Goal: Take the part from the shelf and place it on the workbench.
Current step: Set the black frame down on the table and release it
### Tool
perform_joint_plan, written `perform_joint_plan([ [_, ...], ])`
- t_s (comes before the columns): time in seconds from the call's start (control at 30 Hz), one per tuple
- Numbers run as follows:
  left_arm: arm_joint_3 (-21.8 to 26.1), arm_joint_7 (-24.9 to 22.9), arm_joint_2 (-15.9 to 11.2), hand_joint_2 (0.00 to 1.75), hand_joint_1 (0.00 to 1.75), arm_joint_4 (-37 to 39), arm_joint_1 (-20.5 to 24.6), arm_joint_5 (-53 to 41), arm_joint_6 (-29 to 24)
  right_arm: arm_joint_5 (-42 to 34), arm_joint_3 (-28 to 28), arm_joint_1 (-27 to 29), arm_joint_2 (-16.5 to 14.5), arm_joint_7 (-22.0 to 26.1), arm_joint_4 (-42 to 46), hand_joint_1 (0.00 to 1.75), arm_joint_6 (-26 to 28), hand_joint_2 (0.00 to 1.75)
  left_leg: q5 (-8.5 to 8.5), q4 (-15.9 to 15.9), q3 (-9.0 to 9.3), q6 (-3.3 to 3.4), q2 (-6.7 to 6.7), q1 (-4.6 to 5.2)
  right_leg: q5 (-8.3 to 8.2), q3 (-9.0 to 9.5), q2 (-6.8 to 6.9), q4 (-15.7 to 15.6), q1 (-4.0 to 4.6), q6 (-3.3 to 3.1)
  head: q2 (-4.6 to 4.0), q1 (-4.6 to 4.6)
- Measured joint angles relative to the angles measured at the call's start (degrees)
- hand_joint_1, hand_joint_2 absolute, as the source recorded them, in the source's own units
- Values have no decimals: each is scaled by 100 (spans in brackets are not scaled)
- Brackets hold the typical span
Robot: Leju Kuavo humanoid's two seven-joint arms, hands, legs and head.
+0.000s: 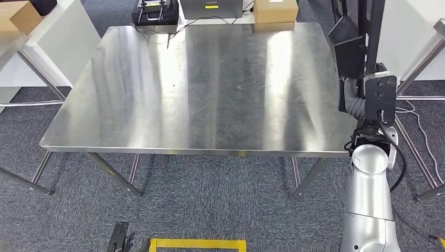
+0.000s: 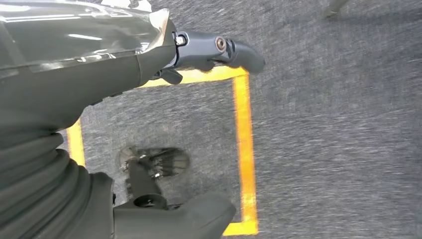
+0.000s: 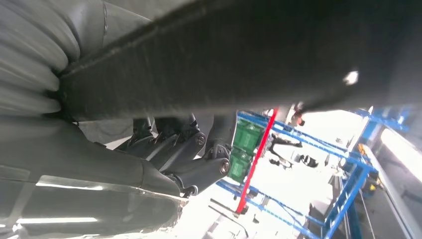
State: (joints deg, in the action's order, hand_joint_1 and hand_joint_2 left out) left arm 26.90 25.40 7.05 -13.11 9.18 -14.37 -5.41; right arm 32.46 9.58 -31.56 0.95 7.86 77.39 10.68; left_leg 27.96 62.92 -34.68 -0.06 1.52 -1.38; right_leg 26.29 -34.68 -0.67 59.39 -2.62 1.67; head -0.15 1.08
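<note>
The part is a long black bar with angled black plates. It stands upright just off the right edge of the steel workbench. My right hand is raised beside that edge and grips the part. In the right wrist view the dark bar runs across the picture, with my right hand curled under it. My left hand hangs over the carpet with thumb and fingers apart and nothing in it.
A cardboard box, a grey case and a black device with a cable line the bench's far edge. A white table stands at the left. Yellow tape marks the floor. Blue shelving stands behind.
</note>
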Motion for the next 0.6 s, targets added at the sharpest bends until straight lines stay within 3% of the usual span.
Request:
perform_joint_plan([
  [0.03, -1, 1, 1, 175, 0, 0, 8, 5, 10, -1, 1, -6, -5, 2, -2, 175, 0, 175, 27, 352, -236, -19, -74, 2, 45, 56, 3, -8, 13, -35, 0, 4],
  [0.1, -1, -23, 0, 175, 0, 1, 1, 16, 39, -11, 5, 4, -16, 4, -22, 175, -4, 175, 238, 1002, -771, -37, -132, 5, 156, 177, 8, -14, 43, -81, 0, 4],
  [0.17, 0, -63, -1, 175, 0, 3, -44, 25, 56, -27, 6, 37, -32, 49, -83, 175, 7, 175, 349, 1122, -1082, 15, -137, 25, 290, 339, 9, -17, 83, -103, 0, 5],
  [0.2, 0, -74, -3, 175, 0, 5, -75, 33, 61, -34, 6, 52, -42, 87, -123, 175, 20, 175, 243, 916, -1102, 85, -136, 54, 364, 438, 9, -21, 110, -110, 0, 4],
  [0.23, 0, -73, -7, 175, 0, 7, -103, 42, 66, -37, 6, 61, -55, 124, -162, 175, 35, 175, -4, 574, -1051, 189, -135, 104, 439, 544, 9, -32, 137, -117, 0, 6],
  [0.3, 1, -64, -37, 175, 0, 11, -144, 55, 75, -39, 12, 68, -74, 166, -233, 175, 57, 175, -661, -123, -902, 437, -90, 246, 581, 735, -4, -87, 177, -106, 0, -13],
  [0.33, 1, -63, -48, 175, 0, 11, -150, 58, 76, -35, 19, 64, -84, 173, -256, 175, 63, 175, -862, -335, -823, 518, -59, 301, 641, 811, -8, -147, 193, -93, 0, -25],
  [0.37, 1, -62, -58, 175, 0, 10, -150, 60, 75, -27, 24, 61, -92, 172, -275, 175, 65, 175, -929, -454, -754, 546, -28, 334, 659, 891, -13, -181, 208, -65, 0, -37],
  [0.43, 1, -63, -47, 175, 0, 7, -131, 64, 75, -2, 30, 27, -107, 152, -284, 175, 64, 175, -833, -558, -545, 526, -4, 334, 646, 1011, -5, -174, 232, 3, 0, -38],
  [0.47, 1, -65, -42, 175, 0, 5, -119, 67, 75, 15, 30, 6, -110, 137, -286, 175, 60, 175, -805, -602, -441, 522, 0, 326, 624, 1002, -1, -24, 235, 26, 0, -34],
  [0.53, 1, -71, -31, 175, 0, 5, -91, 78, 69, 97, 48, -44, -109, 75, -294, 175, 40, 175, -751, -632, -277, 544, 8, 309, 690, 696, 9, 522, 229, 35, 0, -27],
  [0.6, 1, -78, -18, 175, 0, 6, -71, 92, 62, 376, 92, -90, -99, -96, -334, 175, 38, 175, -652, -633, -200, 550, 29, 310, 945, 195, 12, 1124, 226, 11, 0, -28],
])
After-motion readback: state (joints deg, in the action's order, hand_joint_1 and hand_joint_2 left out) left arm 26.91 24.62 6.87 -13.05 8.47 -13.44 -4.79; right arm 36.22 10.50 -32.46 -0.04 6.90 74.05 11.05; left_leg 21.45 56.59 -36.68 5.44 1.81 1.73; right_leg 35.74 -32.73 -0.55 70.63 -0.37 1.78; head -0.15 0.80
